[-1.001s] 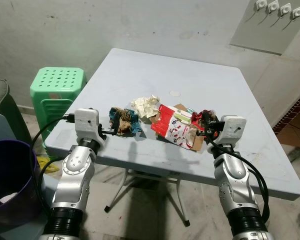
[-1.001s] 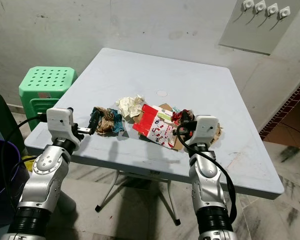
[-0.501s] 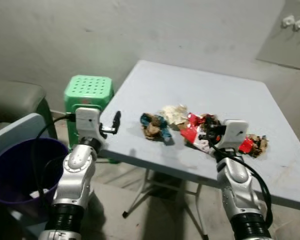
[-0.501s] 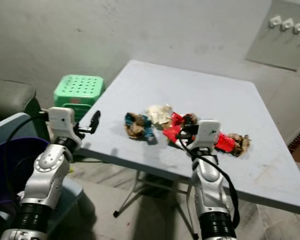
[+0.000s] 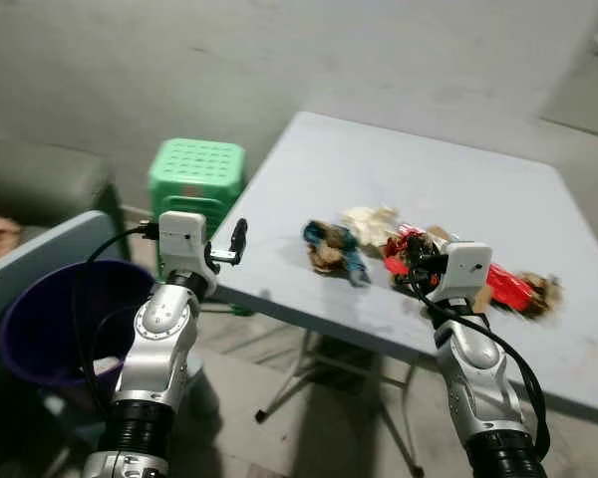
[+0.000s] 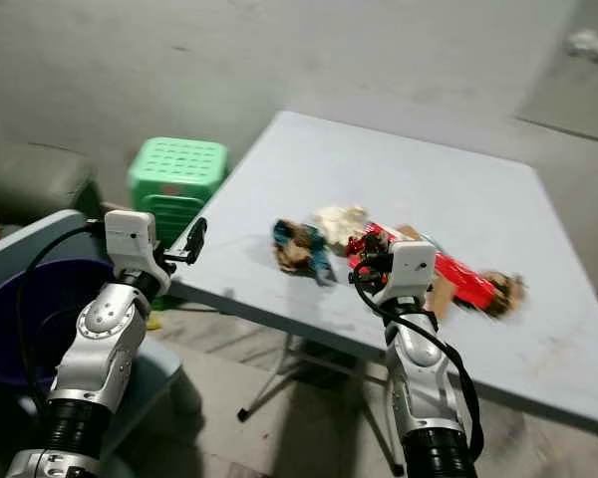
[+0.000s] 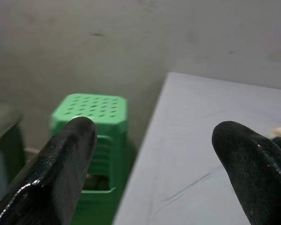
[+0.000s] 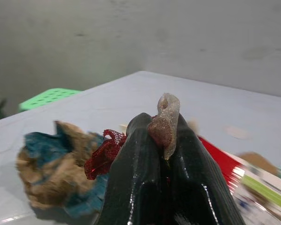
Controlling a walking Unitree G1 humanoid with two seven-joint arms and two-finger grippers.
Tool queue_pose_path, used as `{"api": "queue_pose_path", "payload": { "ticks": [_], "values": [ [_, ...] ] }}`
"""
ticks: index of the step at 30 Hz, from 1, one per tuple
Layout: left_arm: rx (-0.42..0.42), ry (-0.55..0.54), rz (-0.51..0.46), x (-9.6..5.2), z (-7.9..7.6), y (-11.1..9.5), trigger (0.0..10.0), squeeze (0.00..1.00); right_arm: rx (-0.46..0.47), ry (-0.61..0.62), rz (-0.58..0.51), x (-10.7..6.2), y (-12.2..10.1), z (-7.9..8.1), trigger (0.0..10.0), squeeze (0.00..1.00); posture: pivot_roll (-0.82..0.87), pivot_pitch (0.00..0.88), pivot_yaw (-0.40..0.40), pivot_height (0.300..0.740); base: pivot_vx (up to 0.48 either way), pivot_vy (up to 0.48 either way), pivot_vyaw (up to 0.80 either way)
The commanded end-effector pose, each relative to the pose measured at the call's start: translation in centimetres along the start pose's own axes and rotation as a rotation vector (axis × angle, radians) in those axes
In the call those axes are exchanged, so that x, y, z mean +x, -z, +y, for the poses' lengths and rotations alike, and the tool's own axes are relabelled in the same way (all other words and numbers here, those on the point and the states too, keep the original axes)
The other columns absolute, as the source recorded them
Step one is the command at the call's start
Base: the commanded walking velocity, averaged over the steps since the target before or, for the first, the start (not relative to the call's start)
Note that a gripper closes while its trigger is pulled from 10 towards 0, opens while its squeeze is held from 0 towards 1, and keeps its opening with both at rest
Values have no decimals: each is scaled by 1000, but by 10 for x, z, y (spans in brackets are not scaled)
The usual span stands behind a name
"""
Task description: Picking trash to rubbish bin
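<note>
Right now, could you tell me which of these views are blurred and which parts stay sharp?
Both eye views are motion-smeared, worst at the red wrapper on the table. In the left wrist view the green stool is fairly crisp. In the right wrist view the right tool is sharp, the blue-brown wad soft.

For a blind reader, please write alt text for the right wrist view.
The right tool, its two black fingers closed on red mesh trash, is above a pale table. A blue-brown crumpled wad lies beyond, a green stool behind.

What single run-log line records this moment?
right gripper: shut on red net scrap | left gripper: open, at table edge | bin: left
</note>
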State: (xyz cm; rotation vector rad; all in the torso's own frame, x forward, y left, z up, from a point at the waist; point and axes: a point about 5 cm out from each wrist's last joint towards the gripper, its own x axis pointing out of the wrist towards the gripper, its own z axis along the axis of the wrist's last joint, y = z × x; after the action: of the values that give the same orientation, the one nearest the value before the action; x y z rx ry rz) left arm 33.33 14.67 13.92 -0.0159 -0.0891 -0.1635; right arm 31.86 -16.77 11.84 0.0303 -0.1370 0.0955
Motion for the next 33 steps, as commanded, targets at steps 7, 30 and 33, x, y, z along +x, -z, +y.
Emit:
{"api": "queue_pose_path", "payload": {
  "ticks": [7, 30, 33],
  "values": [
    [-7, 7, -14, 5, -4, -4, 10000, 0, -17, -9, -18, 3, -8, -2, 10000, 0, 22, 0, -88, 740, 0, 0, 800],
    [-26, -15, -5, 8, -5, -4, 10000, 0, -28, -28, -11, 4, -8, -3, 10000, 0, 22, 0, -92, 740, -21, 109, 800],
    [-19, -27, 0, 9, -5, -4, 10000, 0, -29, -32, -15, 4, -9, -4, 10000, 0, 21, 0, -94, 740, 0, 0, 800]
  ]
}}
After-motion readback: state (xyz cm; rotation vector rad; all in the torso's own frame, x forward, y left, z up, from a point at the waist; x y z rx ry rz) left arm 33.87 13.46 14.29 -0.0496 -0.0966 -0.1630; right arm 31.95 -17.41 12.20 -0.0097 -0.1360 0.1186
